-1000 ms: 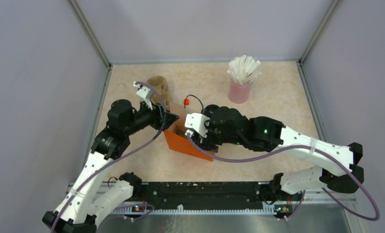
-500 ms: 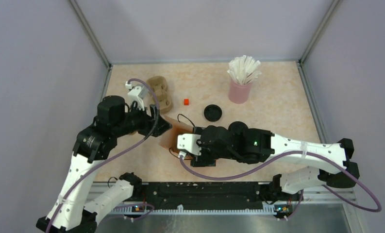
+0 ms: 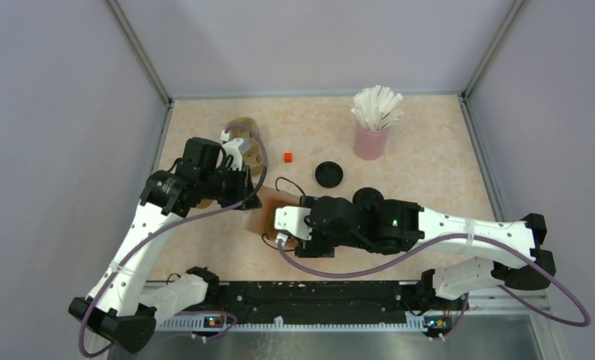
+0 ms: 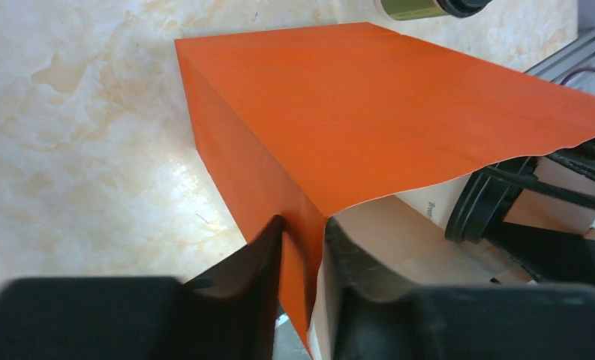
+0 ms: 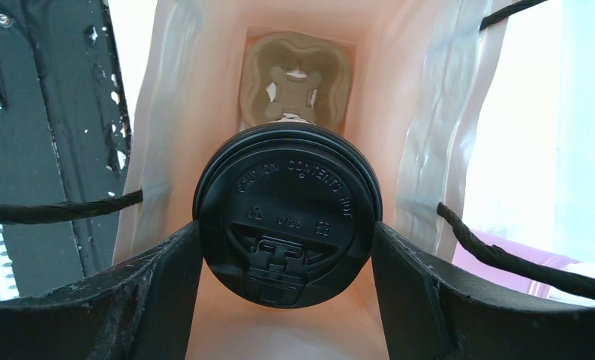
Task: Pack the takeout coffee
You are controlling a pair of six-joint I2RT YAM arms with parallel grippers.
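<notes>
The takeout coffee (image 5: 286, 199), seen from above as a round black lid, sits between the fingers of my right gripper (image 5: 286, 229), which is shut on it inside the open orange bag (image 5: 196, 82). A brown cardboard carrier (image 5: 296, 75) lies at the bag's bottom below the cup. In the top view the right gripper (image 3: 277, 225) reaches down into the bag (image 3: 262, 210). My left gripper (image 4: 303, 232) is closing on the bag's upper wall edge (image 4: 399, 97), one finger outside and one inside; it is also in the top view (image 3: 243, 191).
A second black-lidded cup (image 3: 329, 174) stands behind the bag; its olive side shows in the left wrist view (image 4: 414, 7). Brown cardboard carriers (image 3: 245, 139) lie at the back left, a small red block (image 3: 287, 157) mid-table, a pink cup of white straws (image 3: 371, 139) at the back right.
The bag went from tilted with its orange side up to standing open. My right gripper swung toward the table's front edge and down into it with the cup. My left arm shifted down to the bag's edge.
</notes>
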